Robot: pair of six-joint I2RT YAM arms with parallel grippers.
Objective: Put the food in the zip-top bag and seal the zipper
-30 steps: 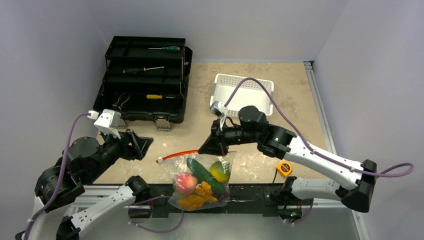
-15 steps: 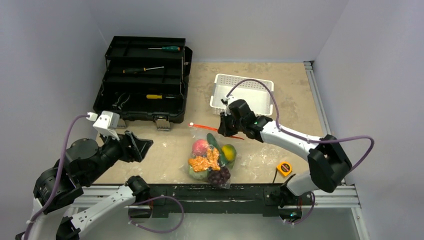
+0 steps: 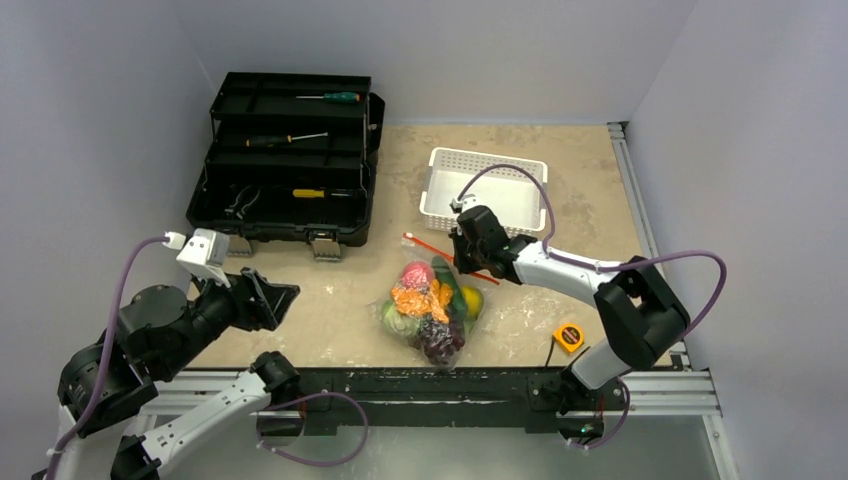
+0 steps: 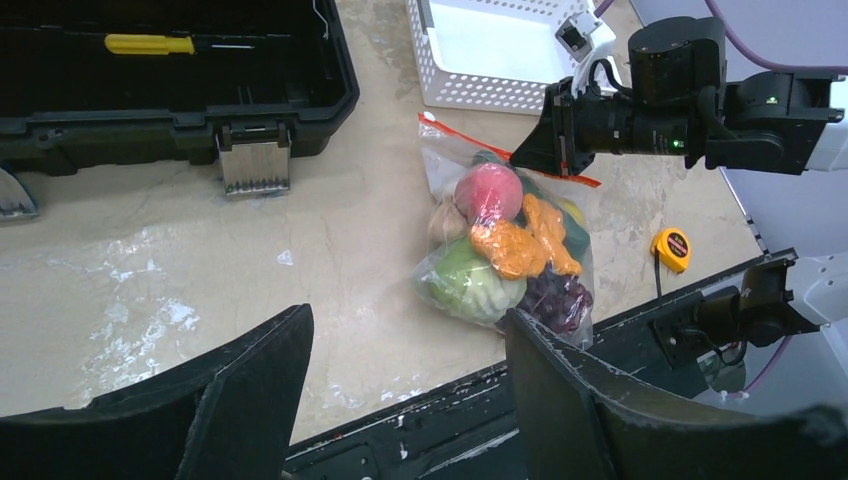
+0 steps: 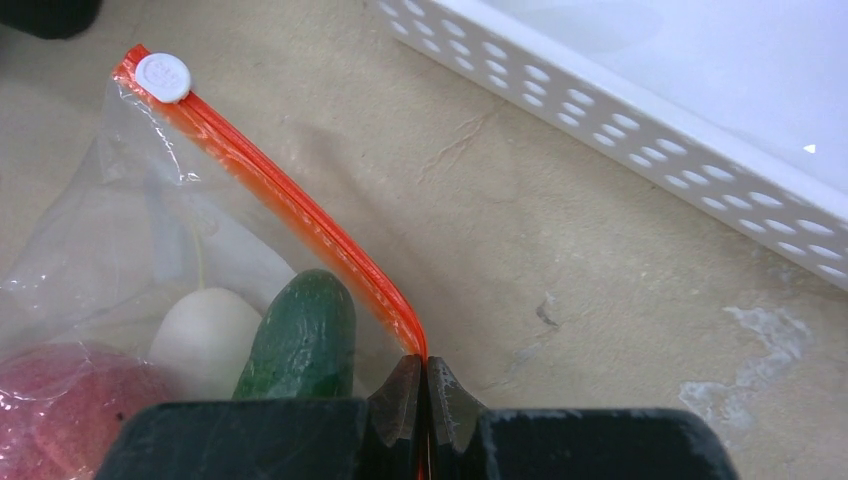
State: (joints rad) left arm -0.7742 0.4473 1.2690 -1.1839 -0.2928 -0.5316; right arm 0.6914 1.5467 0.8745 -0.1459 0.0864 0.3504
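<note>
Orange-red zipper (image 5: 290,215) pinched tight in the right gripper (image 5: 425,375).
Clear zip-top bag (image 5: 110,240) holding the food (image 4: 510,250) lies on the table (image 3: 330,290) near the white basket (image 4: 480,90); left gripper (image 4: 407,320) hangs wide, empty.

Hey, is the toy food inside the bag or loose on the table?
Inside: the peach, cucumber, cabbage and grapes all show through the zip-top bag's clear plastic; none lies loose.
</note>
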